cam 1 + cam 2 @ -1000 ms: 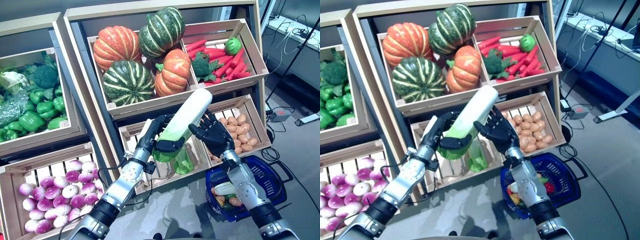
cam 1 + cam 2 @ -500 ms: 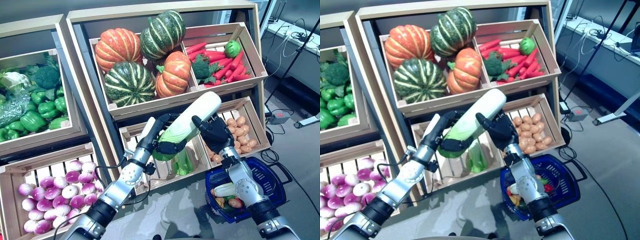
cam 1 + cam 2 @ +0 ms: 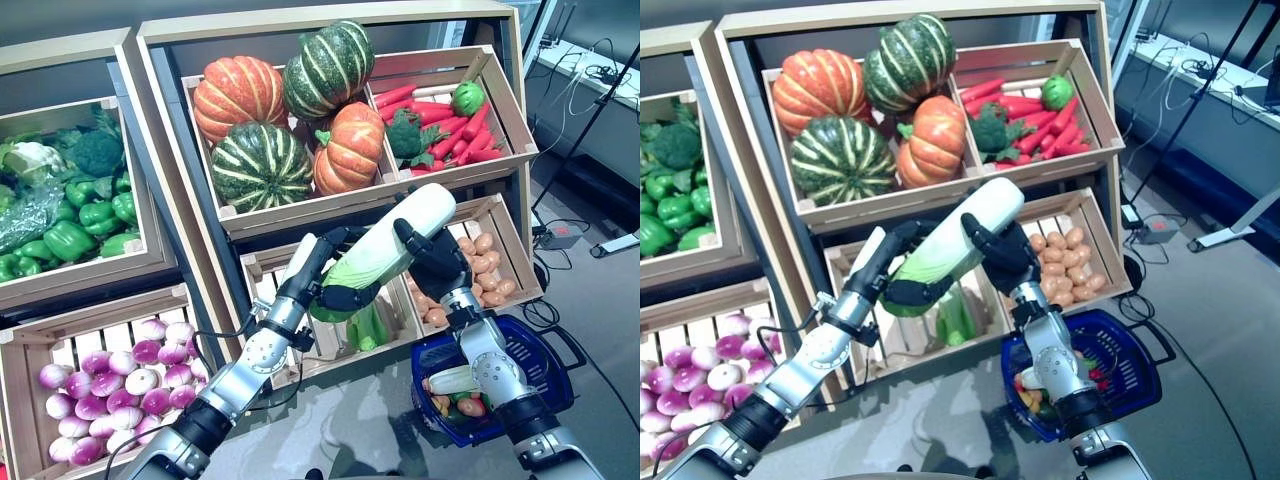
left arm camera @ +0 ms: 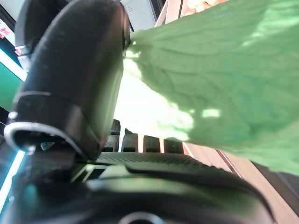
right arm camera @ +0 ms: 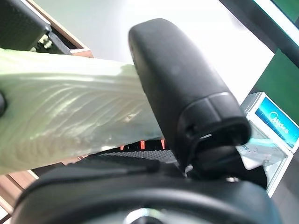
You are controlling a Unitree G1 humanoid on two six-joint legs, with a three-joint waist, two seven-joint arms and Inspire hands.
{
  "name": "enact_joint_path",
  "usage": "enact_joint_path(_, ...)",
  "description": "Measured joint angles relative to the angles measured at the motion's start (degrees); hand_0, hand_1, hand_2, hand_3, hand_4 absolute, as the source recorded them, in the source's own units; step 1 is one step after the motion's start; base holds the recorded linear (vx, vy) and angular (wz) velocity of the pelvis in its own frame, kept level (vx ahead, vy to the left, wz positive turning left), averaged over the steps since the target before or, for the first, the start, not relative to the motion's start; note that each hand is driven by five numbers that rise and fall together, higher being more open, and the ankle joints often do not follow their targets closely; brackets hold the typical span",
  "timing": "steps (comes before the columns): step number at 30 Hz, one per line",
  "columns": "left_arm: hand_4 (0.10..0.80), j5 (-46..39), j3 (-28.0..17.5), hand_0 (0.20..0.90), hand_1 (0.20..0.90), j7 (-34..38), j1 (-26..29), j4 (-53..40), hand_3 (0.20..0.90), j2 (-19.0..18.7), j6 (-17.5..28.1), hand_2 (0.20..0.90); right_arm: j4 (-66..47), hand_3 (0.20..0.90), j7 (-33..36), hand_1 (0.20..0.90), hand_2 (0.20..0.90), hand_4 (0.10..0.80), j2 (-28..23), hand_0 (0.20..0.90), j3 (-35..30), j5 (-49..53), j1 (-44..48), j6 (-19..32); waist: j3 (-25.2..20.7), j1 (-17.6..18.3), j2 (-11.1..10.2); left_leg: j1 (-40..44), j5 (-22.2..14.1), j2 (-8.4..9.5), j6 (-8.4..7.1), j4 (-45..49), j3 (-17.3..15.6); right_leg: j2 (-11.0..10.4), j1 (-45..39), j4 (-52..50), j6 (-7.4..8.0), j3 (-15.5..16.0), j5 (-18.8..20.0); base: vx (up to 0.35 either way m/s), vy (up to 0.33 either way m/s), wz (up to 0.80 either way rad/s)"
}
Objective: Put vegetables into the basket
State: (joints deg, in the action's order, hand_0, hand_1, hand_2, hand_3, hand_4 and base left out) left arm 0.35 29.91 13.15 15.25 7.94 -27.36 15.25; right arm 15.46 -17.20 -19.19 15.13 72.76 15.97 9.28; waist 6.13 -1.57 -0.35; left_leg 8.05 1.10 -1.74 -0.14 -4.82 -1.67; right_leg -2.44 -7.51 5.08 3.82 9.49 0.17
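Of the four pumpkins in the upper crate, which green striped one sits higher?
The green striped pumpkin at the crate's back, right of the orange pumpkin. The other green one lies lower, at the front left.

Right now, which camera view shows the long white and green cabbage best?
The left eye view: the whole long white and green cabbage shows, with both hands on it. The right eye view is similar. The wrist views show only its green leaf and its pale stalk close up.
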Motion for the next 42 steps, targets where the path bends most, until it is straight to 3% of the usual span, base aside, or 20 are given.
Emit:
enact_joint_path(16,0.4,-0.1,1.3,0.3,0.3,0.3,0.4,-0.2,0.3,0.6,0.9,0.3,0.0,0.3,0.0,0.3,0.3,0.4,-0.1,0.3,-0.7,-0.4,0.2,1.5,-0.2,0.0,0.2,0.0,0.0,0.0,0.0,0.0,-0.1,0.0,0.1,0.0,0.0,-0.1,0.0,-0.001,0.001,0.0)
enact_joint_path(17,0.577,-0.1,1.3,0.566,0.566,0.3,0.4,-0.2,0.566,0.6,0.9,0.566,0.0,0.3,0.0,0.3,0.3,0.4,-0.1,0.3,-0.7,-0.4,0.2,1.5,-0.2,0.1,0.2,0.0,0.0,0.0,0.0,0.0,-0.1,0.0,0.1,0.0,0.0,-0.2,0.0,0.0,0.0,0.0)
enact_joint_path(18,0.649,-0.1,1.3,0.674,0.674,0.3,0.4,-0.2,0.674,0.6,0.9,0.674,0.0,0.3,0.0,0.3,0.3,0.4,-0.1,0.3,-0.7,-0.4,0.2,1.5,-0.2,0.1,0.2,0.0,0.0,-0.01,0.0,0.0,-0.2,0.0,0.2,0.0,0.0,-0.3,0.0,0.0,0.0,0.0)
enact_joint_path(19,0.8,-0.1,1.3,0.9,0.9,0.2,0.4,-0.2,0.9,0.6,0.9,0.9,0.0,0.3,0.0,0.3,0.3,0.4,-0.1,0.3,-0.7,-0.4,0.2,1.5,-0.2,0.1,0.2,0.0,0.0,-0.01,0.0,0.0,-0.2,0.0,0.2,0.0,0.0,-0.3,0.0,0.0,0.0,0.0)
enact_joint_path(26,0.8,0.0,3.0,0.9,0.9,-1.3,0.4,-0.2,0.9,0.6,0.4,0.9,0.0,0.3,0.0,0.3,0.3,0.4,-0.6,0.3,-1.5,-5.1,0.2,1.4,-0.3,0.2,0.1,-0.5,0.0,-0.01,0.0,-0.1,-0.4,0.1,1.0,0.0,0.01,-1.0,0.2,0.005,-0.016,-0.04)
enact_joint_path(31,0.8,-0.1,3.0,0.9,0.9,-4.1,-0.8,4.8,0.9,0.3,-0.8,0.9,0.0,0.3,0.0,0.3,0.3,0.4,-1.4,0.3,-1.6,-5.4,0.0,1.2,-0.4,0.8,0.2,-0.3,0.0,-0.15,0.0,-0.2,-1.0,0.2,1.1,0.0,-0.04,-1.6,0.3,0.024,-0.011,-0.06)
enact_joint_path(36,0.8,-0.1,-0.5,0.9,0.9,-8.2,-7.1,10.9,0.9,-1.0,-2.7,0.9,0.2,0.3,0.0,0.3,0.3,0.4,-4.0,0.3,-5.7,-11.8,-2.5,0.7,-0.4,1.1,0.1,-0.2,0.0,-0.19,0.01,-0.3,-2.1,0.2,1.5,0.0,-0.01,-2.8,0.5,0.03,0.006,-0.12)
enact_joint_path(42,0.8,-1.3,-5.2,0.9,0.9,-10.0,-13.2,13.8,0.9,-5.2,-4.8,0.9,7.5,0.3,0.0,0.3,0.3,0.4,-7.3,0.3,-11.0,-12.1,-6.1,0.4,-0.4,1.3,0.1,-0.2,0.0,-0.22,0.02,-0.3,-2.6,0.3,1.7,0.0,0.01,-3.3,0.7,0.009,-0.012,-0.03)
